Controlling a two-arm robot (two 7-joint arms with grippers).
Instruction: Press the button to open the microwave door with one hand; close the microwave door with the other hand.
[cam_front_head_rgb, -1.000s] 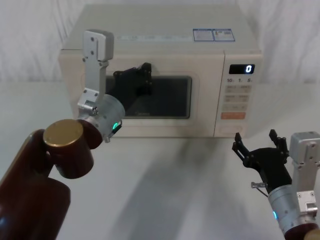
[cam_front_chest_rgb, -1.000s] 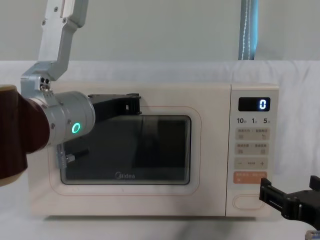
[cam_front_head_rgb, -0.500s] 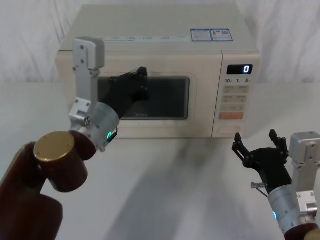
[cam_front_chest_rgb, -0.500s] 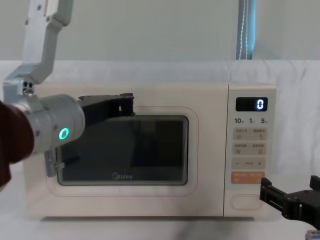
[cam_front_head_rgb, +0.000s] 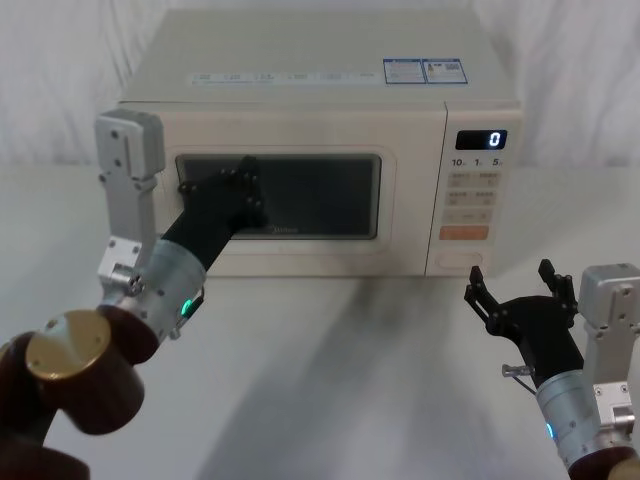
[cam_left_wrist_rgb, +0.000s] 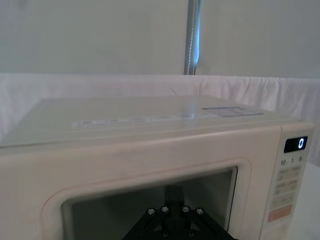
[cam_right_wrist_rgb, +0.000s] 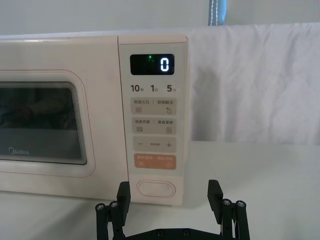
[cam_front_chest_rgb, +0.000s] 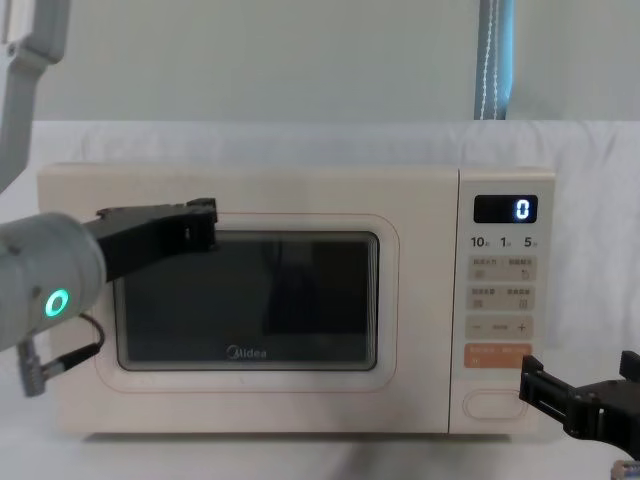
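The microwave door (cam_front_head_rgb: 280, 195) is shut, filling the middle of the head view. The left gripper (cam_front_head_rgb: 222, 192) sits in front of its dark window at center left; I cannot tell if its fingers are apart or together. The right wrist view shows the button (cam_right_wrist_rgb: 156, 188) at bottom center, just above the right gripper (cam_right_wrist_rgb: 170, 197), whose fingers are wide apart and hold nothing.

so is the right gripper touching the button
Apart. In the head view the right gripper sits out on the table, with its left fingertip right by the button.
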